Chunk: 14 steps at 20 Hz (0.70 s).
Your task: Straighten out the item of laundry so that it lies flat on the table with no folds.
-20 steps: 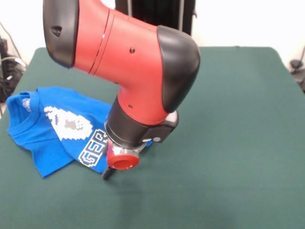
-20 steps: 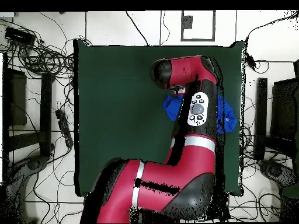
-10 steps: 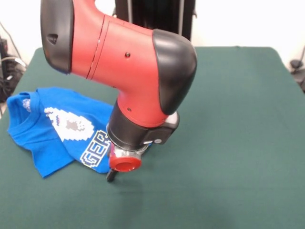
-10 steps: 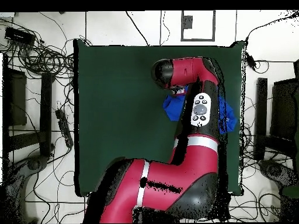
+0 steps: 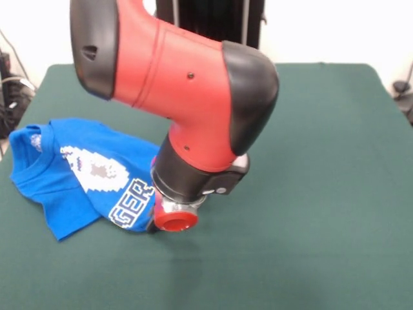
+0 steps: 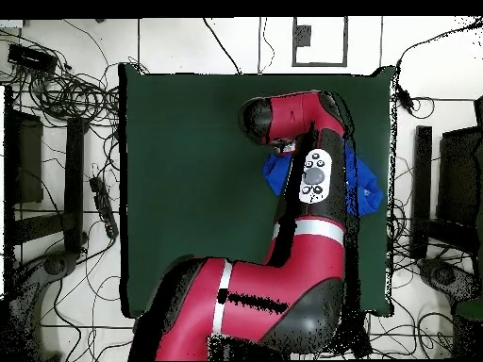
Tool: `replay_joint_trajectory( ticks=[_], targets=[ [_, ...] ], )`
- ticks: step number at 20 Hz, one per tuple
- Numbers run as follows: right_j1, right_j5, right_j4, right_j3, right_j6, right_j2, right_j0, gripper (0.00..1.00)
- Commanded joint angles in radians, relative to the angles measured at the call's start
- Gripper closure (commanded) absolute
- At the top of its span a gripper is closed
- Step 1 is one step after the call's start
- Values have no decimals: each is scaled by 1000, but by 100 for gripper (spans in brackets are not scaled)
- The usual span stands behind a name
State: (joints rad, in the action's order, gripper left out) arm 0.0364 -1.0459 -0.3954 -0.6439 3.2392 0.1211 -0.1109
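Pulling slowly works best: your gripper (image 5: 152, 224) sits low at the blue shirt's (image 5: 71, 177) folded right edge, on the worktop's (image 5: 310, 194) left side. You cannot tell if it grips.

Tangled black cables (image 6: 66, 90) sprawl over the pale floor (image 6: 226, 38) on the overhead view's left side, running down past a dark upright block (image 6: 24, 156) (possibly a stand or case; too dim to tell). Beyond the top edge lies a grey-outlined rectangular panel (image 6: 319, 42). Dark equipment (image 6: 462, 174) stands along the right side. In the front view, a white wall (image 5: 335, 29) fills the background, with a black column (image 5: 210, 19) before it.
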Motion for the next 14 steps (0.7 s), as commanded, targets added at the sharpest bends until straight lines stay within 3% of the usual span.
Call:
replay_joint_trajectory(
  ticks=[1, 4, 10, 14],
  targets=[
    [-65, -1, -21, -89, -173, -56, 58, 100],
    [-35, -9, -35, -107, -166, -35, 72, 100],
    [122, -41, -61, -224, -156, 42, 138, 100],
    [144, -51, -56, -247, -148, 57, 155, 100]
  ],
)
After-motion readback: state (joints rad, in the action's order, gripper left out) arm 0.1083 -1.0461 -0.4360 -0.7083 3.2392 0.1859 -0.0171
